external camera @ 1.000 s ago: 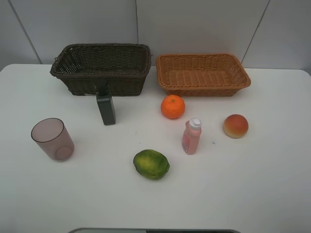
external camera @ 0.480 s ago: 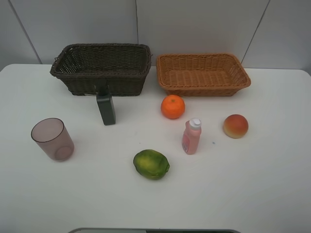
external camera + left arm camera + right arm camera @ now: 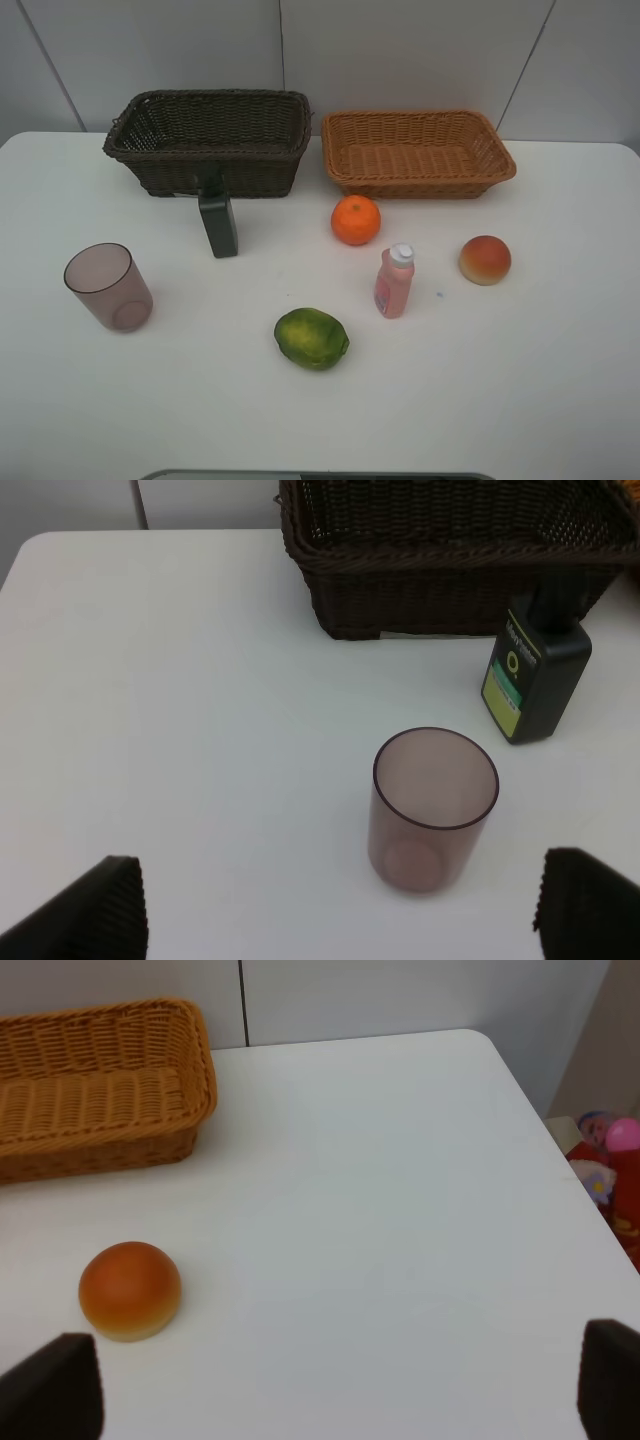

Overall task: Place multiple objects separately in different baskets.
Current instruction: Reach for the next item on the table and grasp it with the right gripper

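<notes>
Exterior high view has the dark brown basket (image 3: 220,176) and the orange-tan basket (image 3: 420,185) side by side at the far edge of the white table (image 3: 520,380). All six objects sit on the tabletop outside them. The dark rectangular bottle (image 3: 218,224) stands upright just in front of the brown one, and the orange (image 3: 356,220) sits just in front of the tan one. The pink bottle (image 3: 394,283) with its white cap stands upright near the orange, with the peach (image 3: 485,260) to its right. The green lime-like fruit (image 3: 311,338) lies nearest the front edge, and the translucent purplish cup (image 3: 108,287) stands upright well off to the left. My left claw (image 3: 345,905) faces the cup, fingers spread wide and gripping nothing. My right claw (image 3: 330,1380) is spread just as wide, also empty, with the peach and the tan basket before it.
</notes>
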Robot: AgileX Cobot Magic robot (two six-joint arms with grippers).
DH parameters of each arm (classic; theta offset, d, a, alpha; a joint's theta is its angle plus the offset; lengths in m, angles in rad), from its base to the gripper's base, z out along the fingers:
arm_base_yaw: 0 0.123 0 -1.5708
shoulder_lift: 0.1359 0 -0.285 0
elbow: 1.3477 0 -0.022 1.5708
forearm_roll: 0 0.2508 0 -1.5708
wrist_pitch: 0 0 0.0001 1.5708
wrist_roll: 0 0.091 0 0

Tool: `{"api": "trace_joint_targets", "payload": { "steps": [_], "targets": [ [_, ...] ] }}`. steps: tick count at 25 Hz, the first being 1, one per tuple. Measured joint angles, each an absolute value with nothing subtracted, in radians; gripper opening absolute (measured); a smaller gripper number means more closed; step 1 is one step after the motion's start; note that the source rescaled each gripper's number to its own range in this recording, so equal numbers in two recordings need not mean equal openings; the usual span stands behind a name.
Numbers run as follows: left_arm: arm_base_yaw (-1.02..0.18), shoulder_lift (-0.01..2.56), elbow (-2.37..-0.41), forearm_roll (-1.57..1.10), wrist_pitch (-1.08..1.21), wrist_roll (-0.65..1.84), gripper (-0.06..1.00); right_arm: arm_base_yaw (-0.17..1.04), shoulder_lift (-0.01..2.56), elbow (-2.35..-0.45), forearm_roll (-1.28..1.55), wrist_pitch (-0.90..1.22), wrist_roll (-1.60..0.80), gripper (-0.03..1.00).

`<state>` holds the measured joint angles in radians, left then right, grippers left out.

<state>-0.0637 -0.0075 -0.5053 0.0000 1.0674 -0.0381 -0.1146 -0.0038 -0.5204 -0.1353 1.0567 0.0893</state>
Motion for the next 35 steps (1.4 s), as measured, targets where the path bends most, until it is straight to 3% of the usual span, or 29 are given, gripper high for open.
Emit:
{"api": "trace_joint_targets", "payload": {
  "steps": [9,27,35],
  "targets": [
    [-0.064,-0.008,-0.505,0.000,1.067,-0.038,1.00,-0.115,0.072,-0.520,-0.136,1.057,0.089,1.00],
    [-0.064,-0.008,-0.505,0.000,1.067,-0.038,1.00,-0.111,1.112,-0.827,-0.096,0.932,0.093,1.00],
    [-0.064,-0.008,-0.505,0.000,1.067,-0.038,1.00,-0.017,1.441,-0.942,-0.067,0.863,0.099,1.00]
  ]
}}
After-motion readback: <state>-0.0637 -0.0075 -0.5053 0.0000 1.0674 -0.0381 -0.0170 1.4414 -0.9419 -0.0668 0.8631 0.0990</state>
